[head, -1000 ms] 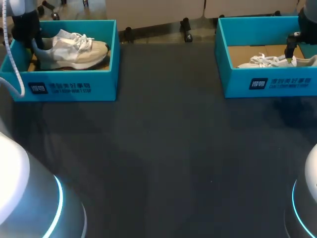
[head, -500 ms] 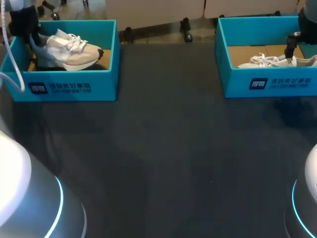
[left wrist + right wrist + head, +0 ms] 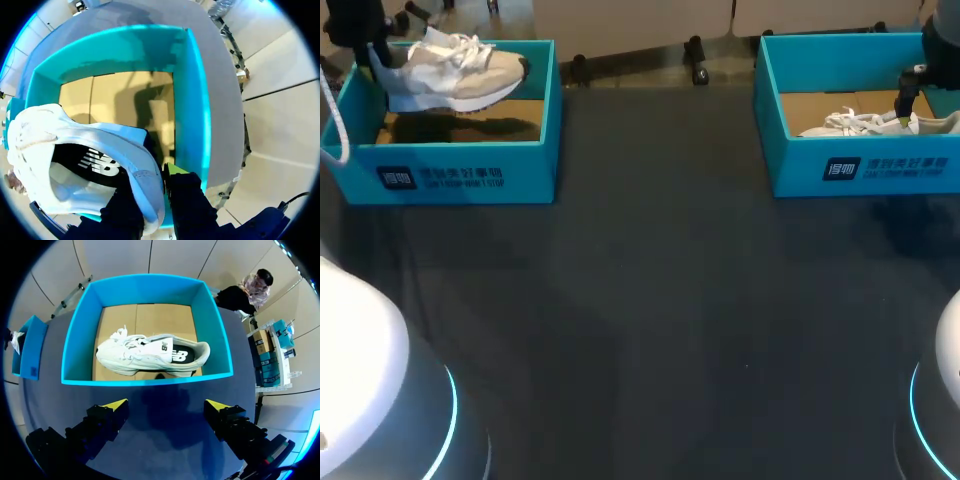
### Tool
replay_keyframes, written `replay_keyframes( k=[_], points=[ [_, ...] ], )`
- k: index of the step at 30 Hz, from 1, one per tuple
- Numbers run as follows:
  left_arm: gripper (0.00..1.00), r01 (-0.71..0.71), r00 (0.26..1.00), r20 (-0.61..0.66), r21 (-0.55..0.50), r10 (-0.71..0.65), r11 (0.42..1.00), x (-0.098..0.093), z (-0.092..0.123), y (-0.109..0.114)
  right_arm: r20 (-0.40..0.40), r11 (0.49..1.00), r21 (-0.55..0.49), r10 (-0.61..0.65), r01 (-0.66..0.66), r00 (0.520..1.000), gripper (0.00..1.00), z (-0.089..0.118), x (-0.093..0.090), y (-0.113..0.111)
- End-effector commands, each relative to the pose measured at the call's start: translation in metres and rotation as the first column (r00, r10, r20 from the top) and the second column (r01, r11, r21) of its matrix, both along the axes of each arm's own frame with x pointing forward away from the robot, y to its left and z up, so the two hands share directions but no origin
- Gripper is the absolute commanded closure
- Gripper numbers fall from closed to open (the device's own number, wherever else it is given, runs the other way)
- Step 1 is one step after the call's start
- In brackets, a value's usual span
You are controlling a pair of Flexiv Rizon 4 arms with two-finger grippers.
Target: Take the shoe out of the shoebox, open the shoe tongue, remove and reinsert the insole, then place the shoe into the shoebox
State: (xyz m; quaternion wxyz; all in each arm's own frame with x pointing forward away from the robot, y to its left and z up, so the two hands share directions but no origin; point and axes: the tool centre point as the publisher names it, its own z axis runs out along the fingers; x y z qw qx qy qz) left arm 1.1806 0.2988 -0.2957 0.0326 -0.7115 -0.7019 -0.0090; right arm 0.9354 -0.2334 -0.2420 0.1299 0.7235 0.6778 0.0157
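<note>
A white and beige sneaker (image 3: 455, 70) hangs above the left teal shoebox (image 3: 450, 175), level with its rim, toe pointing right. My left gripper (image 3: 375, 55) holds it at the heel. In the left wrist view the fingers (image 3: 172, 172) pinch the heel collar of the sneaker (image 3: 75, 150), with the box's cardboard floor (image 3: 125, 100) bare below. A second white sneaker (image 3: 865, 122) lies in the right shoebox (image 3: 860, 165). My right gripper (image 3: 167, 407) stands wide open, apart from that sneaker (image 3: 150, 356) and over the near wall of its box (image 3: 145, 381).
The two shoeboxes stand at the table's far left and far right corners. Dark table surface (image 3: 650, 300) stretches between and in front of them. My right arm (image 3: 910, 90) comes in over the right box.
My left gripper has lifted the sneaker off the left box's floor up to its rim. The right arm and its sneaker have not moved.
</note>
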Motion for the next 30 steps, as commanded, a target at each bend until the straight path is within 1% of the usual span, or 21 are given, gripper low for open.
replay_keyframes(
  k=[1,6,24,26,30],
  points=[
    [1.00,-0.001,0.999,0.051,-0.002,0.001,1.000,-0.029,0.040,0.000,0.002,1.000,0.000,-0.001,0.001,1.000,0.00,0.000,-0.001,0.000],
    [1.00,-0.041,0.996,0.082,-0.017,0.043,0.999,-0.036,0.063,0.005,0.002,1.000,0.000,-0.001,0.001,1.000,0.00,0.000,-0.001,0.000],
    [1.00,-0.041,0.996,0.082,-0.017,0.043,0.999,-0.036,0.063,0.005,0.002,1.000,0.000,-0.001,0.001,1.000,0.00,0.000,-0.001,0.000],
    [1.00,-0.058,0.994,0.093,0.021,0.055,0.998,-0.042,0.066,0.001,0.002,1.000,0.000,-0.001,0.001,1.000,0.00,0.000,-0.001,0.000],
    [1.00,-0.078,0.992,0.102,0.021,0.075,0.997,-0.053,0.072,-0.006,0.002,1.000,0.000,-0.001,0.001,1.000,0.00,0.000,-0.001,0.000]
  ],
)
